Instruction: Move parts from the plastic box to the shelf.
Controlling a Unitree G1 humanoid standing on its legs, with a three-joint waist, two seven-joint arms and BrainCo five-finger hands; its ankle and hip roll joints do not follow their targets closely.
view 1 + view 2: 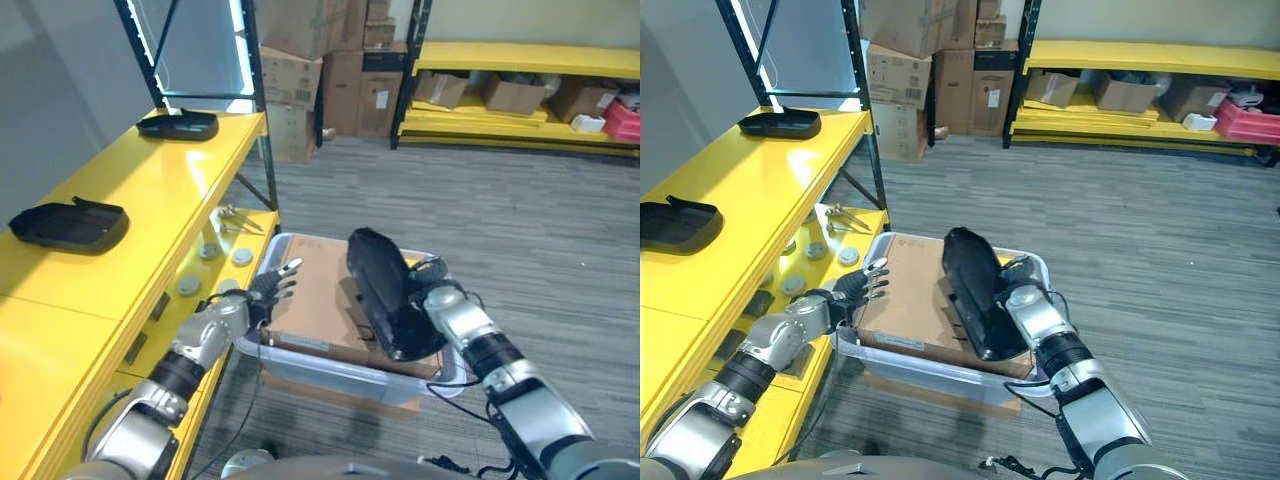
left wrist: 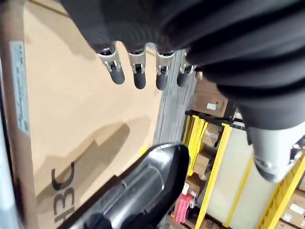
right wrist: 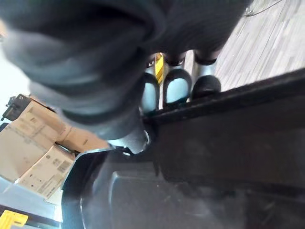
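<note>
To hold the black part (image 1: pixel 380 290) on edge above the cardboard lying in the plastic box (image 1: pixel 340 370), the right hand (image 1: pixel 432 300) curls its fingers over the part's rim, a hold that looks meant for lifting it clear. The left hand (image 1: pixel 268 288) moves with straight fingers over the box's left side. Beyond, two similar parts (image 1: pixel 68 224) already lie on the yellow shelf (image 1: pixel 150 190), well apart.

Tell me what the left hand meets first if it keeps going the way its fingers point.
Most likely the black part that the right hand holds tilted up over the cardboard box. The left hand, open, reaches across that cardboard, though its height above it is unclear.
</note>
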